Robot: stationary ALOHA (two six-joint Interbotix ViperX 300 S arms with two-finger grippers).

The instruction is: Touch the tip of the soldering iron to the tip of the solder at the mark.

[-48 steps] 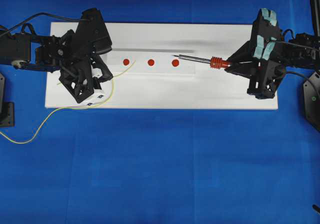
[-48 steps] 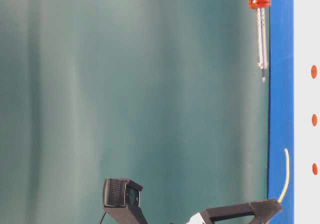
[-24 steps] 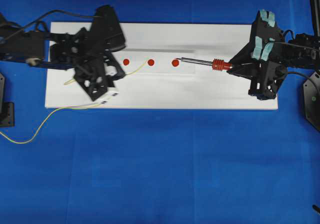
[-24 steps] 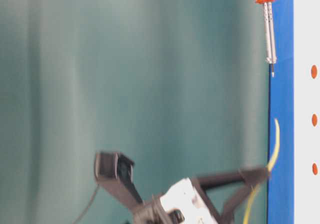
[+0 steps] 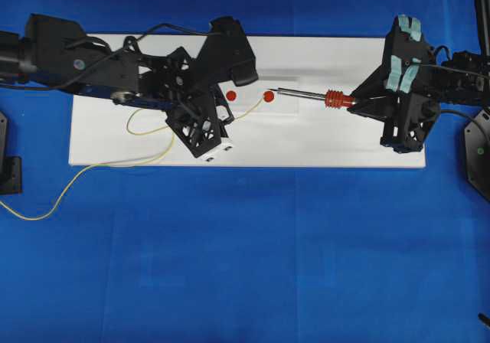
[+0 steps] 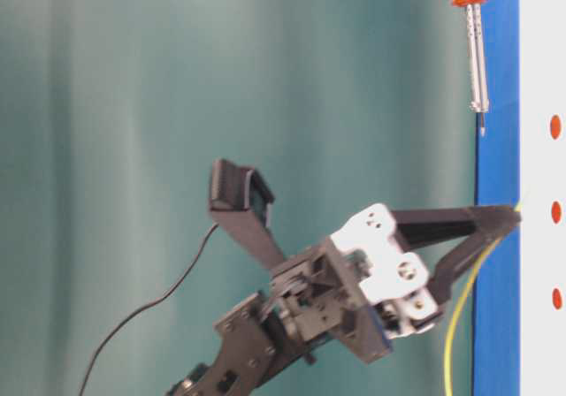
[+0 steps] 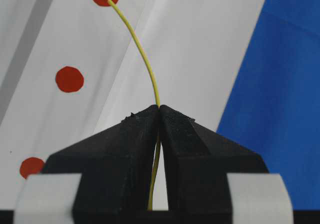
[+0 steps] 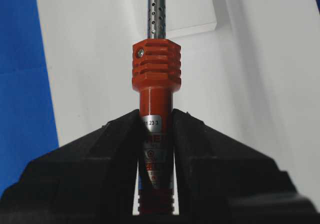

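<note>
White board (image 5: 321,140) under left tool (image 5: 239,118) reaching rightward.

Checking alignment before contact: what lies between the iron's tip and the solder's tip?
Overhead, only a red mark sits between the iron tip and solder tip.

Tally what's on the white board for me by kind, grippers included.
Red dots: 3 visible
Soldering iron: 1
Solder wire: 1
Grippers: 2, left gripper, right gripper
Total: 7
</note>
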